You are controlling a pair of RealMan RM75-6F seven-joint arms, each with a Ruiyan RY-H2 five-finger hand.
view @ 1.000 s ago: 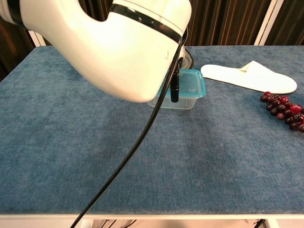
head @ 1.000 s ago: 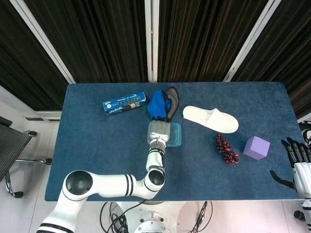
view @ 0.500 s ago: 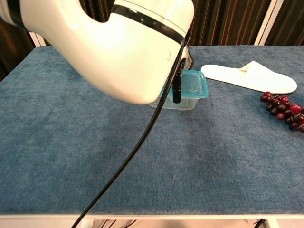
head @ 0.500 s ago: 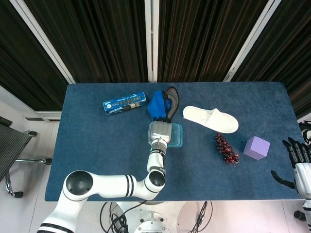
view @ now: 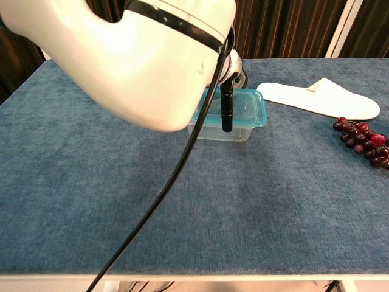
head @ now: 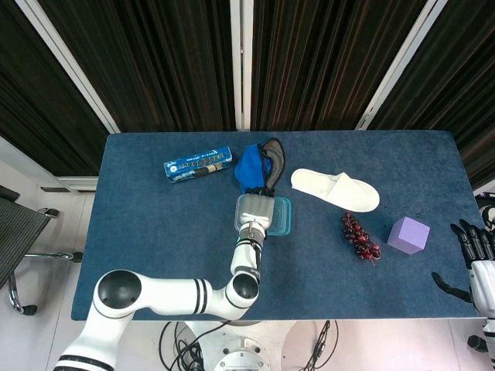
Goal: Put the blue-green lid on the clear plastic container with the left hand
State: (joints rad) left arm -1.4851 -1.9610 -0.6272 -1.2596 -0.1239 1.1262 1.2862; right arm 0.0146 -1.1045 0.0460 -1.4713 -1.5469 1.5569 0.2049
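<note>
Right hand (head: 473,255) hangs off the table's near right edge, fingers apart, empty. Mid-table, left hand (head: 254,211) lies over the blue-green lid (view: 247,109) (finger grip unclear), lid sitting atop the clear plastic container (view: 223,130).

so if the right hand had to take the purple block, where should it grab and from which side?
Probably from above, fingers across two opposite upright faces of the purple block. It sits flat on the table with bare cloth around it; the grapes lie on its left, so close front to back.
</note>
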